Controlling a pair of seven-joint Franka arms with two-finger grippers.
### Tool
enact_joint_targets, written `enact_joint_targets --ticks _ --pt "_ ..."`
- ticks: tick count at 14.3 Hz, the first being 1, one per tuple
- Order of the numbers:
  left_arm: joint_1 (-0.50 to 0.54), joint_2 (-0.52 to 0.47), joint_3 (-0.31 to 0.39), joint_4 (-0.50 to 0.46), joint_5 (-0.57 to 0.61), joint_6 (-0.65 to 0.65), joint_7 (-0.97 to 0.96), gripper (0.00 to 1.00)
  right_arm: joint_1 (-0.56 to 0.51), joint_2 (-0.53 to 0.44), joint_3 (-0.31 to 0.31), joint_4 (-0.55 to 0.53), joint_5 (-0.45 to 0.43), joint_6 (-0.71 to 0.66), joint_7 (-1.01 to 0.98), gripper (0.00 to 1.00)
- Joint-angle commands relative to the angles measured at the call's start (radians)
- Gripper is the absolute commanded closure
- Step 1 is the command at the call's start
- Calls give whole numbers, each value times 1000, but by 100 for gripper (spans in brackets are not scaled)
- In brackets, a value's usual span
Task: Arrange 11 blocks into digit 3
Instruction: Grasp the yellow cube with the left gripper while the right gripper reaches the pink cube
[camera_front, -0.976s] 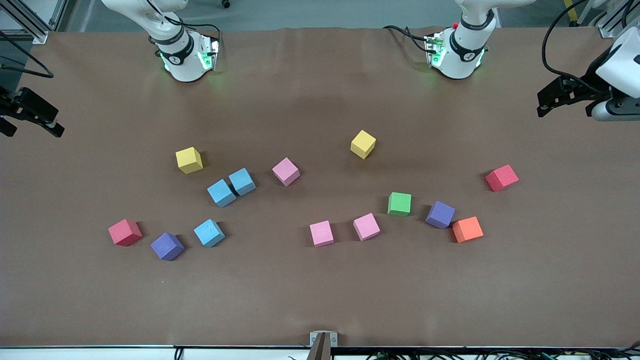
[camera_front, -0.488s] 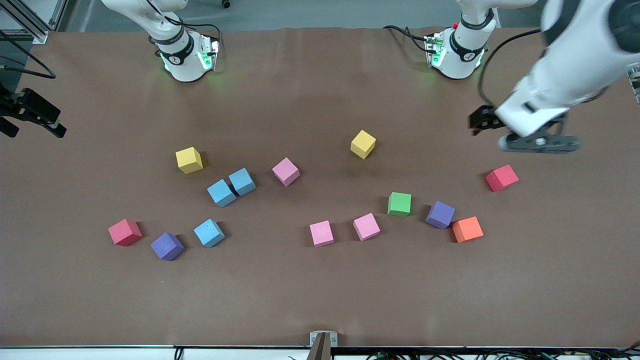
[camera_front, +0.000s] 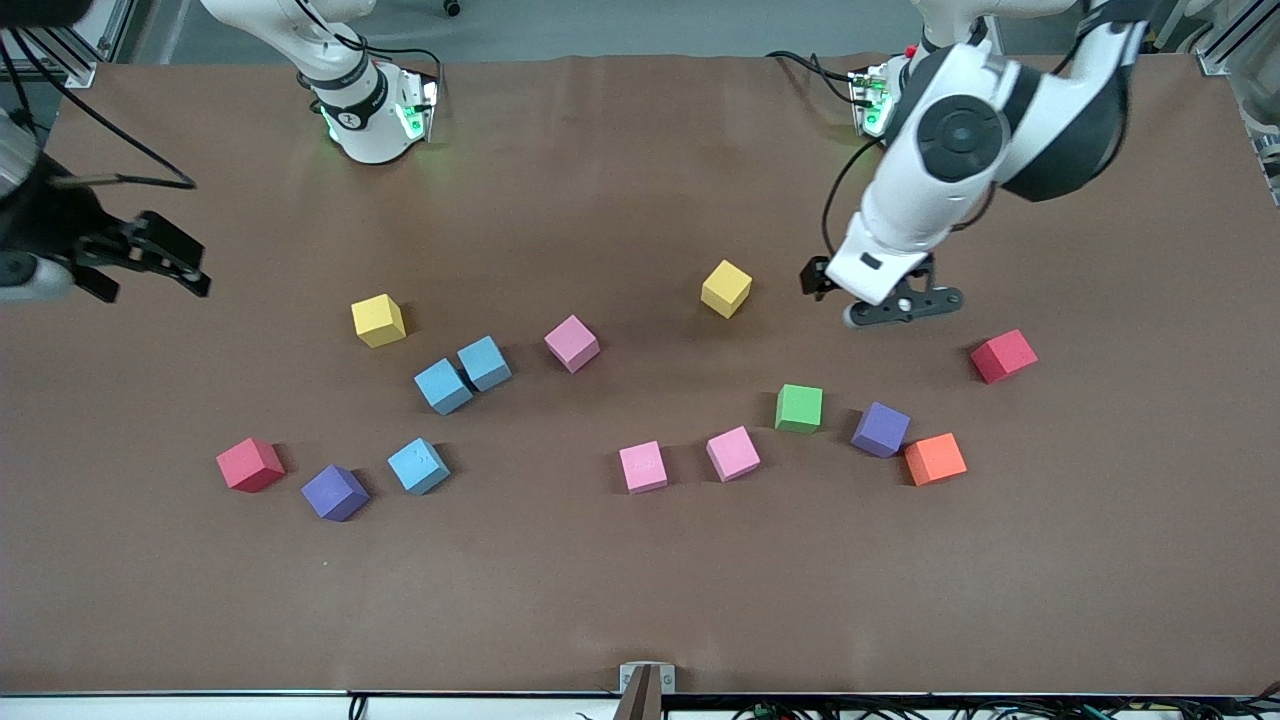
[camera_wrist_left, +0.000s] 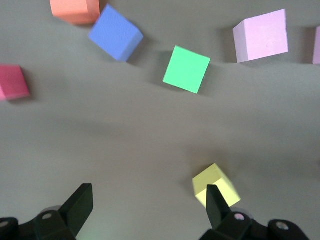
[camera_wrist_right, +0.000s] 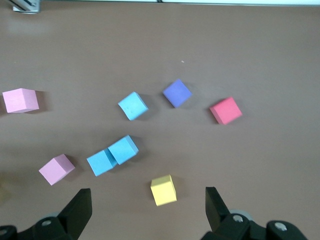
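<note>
Over the bare table (camera_front: 640, 590) beside a yellow block (camera_front: 726, 288), your left tool (camera_front: 872, 305) hangs with its jaws spread wide and nothing between them; the left wrist view shows that yellow block (camera_wrist_left: 215, 185) just by one fingertip. Your right tool (camera_front: 150, 262) hovers at the right arm's end of the table, jaws likewise apart, empty. No digit 3 exists yet: the blocks lie scattered, among them a green block (camera_front: 799, 408), a purple block (camera_front: 880, 429) touching an orange block (camera_front: 935, 459), and two light blue blocks (camera_front: 463, 374) pressed together. I judge you are approaching the first pick. Next, centre the left tool over the yellow block, match its skew, and descend.
</note>
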Motion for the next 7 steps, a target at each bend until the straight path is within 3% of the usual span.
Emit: enact_joint_targets --ticks 1,7 --pt "-11 18 -35 -85 -17 129 -213 0 27 14 -1 -5 4 28 18 0" --pt "-109 81 -63 -233 -12 368 -694 0 140 108 -2 -22 -7 28 91 1"
